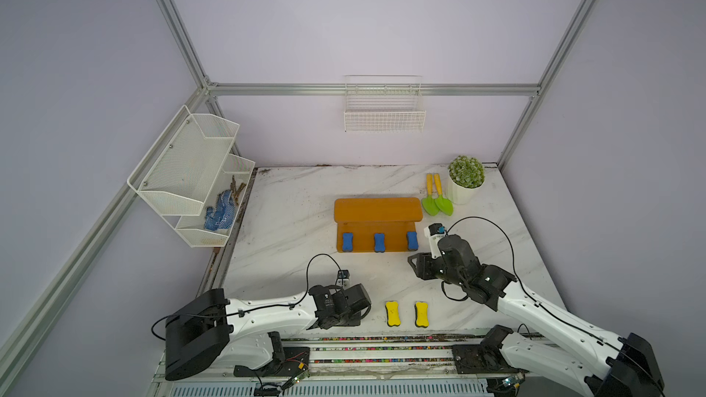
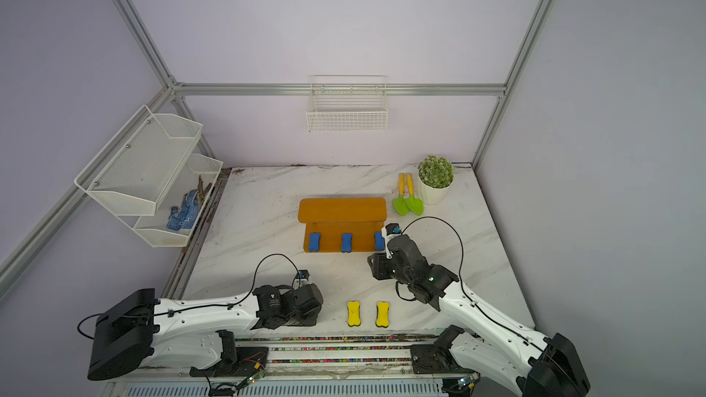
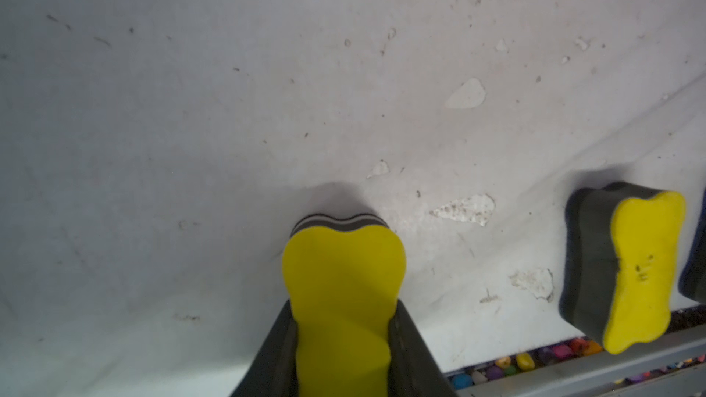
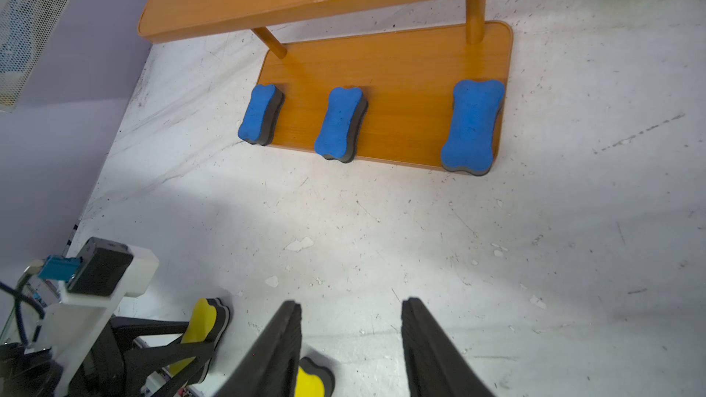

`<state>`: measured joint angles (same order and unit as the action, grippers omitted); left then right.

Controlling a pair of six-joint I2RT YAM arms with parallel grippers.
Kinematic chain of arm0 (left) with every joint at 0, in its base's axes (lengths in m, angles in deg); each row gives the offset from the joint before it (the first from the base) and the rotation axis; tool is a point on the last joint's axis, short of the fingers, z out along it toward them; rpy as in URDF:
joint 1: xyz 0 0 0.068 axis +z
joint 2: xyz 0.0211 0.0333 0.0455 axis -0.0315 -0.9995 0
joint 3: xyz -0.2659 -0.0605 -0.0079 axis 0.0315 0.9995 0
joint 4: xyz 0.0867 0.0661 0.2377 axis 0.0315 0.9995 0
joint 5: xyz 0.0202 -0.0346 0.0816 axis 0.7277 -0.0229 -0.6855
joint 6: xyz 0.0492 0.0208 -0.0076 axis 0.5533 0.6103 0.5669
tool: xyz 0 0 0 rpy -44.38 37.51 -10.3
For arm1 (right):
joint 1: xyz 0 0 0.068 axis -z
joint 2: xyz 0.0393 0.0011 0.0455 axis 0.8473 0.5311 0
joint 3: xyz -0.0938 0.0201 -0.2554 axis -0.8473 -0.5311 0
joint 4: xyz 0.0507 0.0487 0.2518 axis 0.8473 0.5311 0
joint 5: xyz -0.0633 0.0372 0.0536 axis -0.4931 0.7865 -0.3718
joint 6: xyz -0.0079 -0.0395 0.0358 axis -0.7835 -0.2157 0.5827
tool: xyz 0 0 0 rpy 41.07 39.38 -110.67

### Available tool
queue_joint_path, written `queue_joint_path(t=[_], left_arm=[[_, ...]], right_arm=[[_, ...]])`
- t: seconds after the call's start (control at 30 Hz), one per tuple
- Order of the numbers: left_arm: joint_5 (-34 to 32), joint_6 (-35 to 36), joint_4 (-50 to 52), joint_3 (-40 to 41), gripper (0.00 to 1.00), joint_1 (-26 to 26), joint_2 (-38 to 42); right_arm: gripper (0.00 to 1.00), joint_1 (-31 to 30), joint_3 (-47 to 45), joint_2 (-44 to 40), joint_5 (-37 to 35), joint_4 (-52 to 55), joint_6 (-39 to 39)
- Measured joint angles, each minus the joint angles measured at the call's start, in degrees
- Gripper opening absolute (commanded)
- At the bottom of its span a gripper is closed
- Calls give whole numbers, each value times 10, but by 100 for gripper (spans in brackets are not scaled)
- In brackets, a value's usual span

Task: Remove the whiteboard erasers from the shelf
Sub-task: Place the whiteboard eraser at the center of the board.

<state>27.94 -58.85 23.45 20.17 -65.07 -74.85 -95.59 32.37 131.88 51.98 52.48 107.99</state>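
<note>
Three blue-topped bone-shaped foam erasers [image 1: 379, 242] remain on the lower tier of the orange-brown wooden shelf [image 1: 378, 210], two yellow-topped erasers [image 1: 392, 313] lie on the marble tabletop [image 1: 290, 223], a third yellow eraser [image 3: 344, 261] is clamped in the left gripper [image 3: 344, 305], and the right gripper [image 4: 351, 301] is parted and empty.

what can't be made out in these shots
- Both top views: the held yellow eraser in the left gripper is hidden under that arm's wrist.
- Left wrist view: a dark sliver is cut off by the frame edge, top unseen.
- Right wrist view: a loose yellow eraser is half hidden by the right gripper and the bottom edge.
- Top views: brown bits in the wall rack are too small to identify.
</note>
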Motion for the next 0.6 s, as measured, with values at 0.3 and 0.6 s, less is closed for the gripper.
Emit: queue_joint_path(t=[0.3, 0.6], left_arm=[[-8, -35, 2, 0, 30, -14, -2], [-15, -39, 0, -2, 54, -16, -18]], right_arm=[[48, 0, -11, -18, -3, -15, 2], [48, -1, -43, -26, -12, -22, 5]])
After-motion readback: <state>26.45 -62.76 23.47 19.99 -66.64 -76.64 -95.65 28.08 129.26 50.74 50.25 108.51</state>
